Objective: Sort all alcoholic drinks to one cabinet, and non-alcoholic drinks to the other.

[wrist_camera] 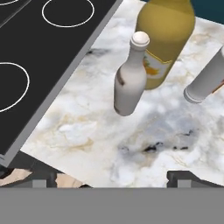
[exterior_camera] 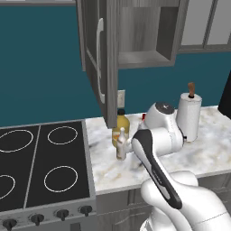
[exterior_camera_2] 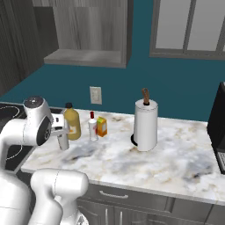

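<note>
Several drinks stand on the marble counter (exterior_camera_2: pixel 176 162). A pale white bottle (wrist_camera: pixel 130 78) (exterior_camera: pixel 122 143) is nearest the stove, upright. Behind it is a big yellow bottle (wrist_camera: pixel 166 39) (exterior_camera_2: pixel 71 123) with an orange label. Further right stand a small white bottle with a red cap (exterior_camera_2: pixel 92 126) and an orange carton (exterior_camera_2: pixel 102 126). My gripper (wrist_camera: pixel 111 180) hovers low over the counter, just short of the pale bottle. Its jaws are open and hold nothing. Above the counter, a grey cabinet (exterior_camera: pixel 144 40) has its door (exterior_camera: pixel 101 58) swung open, and its shelf (exterior_camera_2: pixel 83 57) is bare.
A black stove (exterior_camera: pixel 40 162) borders the counter on the left. A paper towel roll (exterior_camera_2: pixel 145 123) stands mid-counter, and a dark appliance (exterior_camera_2: pixel 217 123) sits at the far right. A second cabinet with glass doors (exterior_camera_2: pixel 189 26), which are shut, hangs at the upper right.
</note>
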Robot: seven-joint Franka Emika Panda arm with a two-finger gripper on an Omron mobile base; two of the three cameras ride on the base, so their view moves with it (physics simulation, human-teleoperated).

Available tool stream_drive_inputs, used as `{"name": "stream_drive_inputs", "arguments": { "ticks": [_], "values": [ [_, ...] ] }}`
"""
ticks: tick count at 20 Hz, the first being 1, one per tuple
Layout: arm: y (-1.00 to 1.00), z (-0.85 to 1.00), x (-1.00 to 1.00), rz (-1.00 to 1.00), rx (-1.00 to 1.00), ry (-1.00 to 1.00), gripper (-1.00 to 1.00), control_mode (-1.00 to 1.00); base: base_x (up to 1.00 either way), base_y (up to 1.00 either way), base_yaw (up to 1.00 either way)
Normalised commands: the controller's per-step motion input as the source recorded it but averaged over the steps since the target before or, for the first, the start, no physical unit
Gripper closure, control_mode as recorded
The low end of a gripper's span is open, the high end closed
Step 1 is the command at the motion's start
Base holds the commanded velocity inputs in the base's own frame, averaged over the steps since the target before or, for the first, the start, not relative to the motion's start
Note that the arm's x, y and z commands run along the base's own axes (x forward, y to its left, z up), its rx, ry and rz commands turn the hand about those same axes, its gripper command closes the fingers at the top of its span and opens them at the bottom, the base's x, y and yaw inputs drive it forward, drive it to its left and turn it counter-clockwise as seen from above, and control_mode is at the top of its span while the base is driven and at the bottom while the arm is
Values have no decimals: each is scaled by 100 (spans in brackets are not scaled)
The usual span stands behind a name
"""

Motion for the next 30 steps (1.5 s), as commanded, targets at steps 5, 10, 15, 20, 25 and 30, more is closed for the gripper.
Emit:
{"name": "stream_drive_inputs", "arguments": {
  "ticks": [5, 10, 15, 20, 25, 30],
  "values": [
    [8, -10, 33, 0, 0, 0, -100, -100, 0, 0, 0],
    [11, -14, 34, 0, 0, 0, -100, -100, 0, 0, 0],
    [6, -15, 25, 0, 0, 0, -100, -100, 0, 0, 0],
    [1, -13, 21, 0, 0, 0, -100, -100, 0, 0, 0],
    [0, -18, 25, 0, 0, 0, -100, -100, 0, 0, 0],
    [9, -17, 36, 0, -1, 0, -100, -100, 0, 0, 0]
  ]
}}
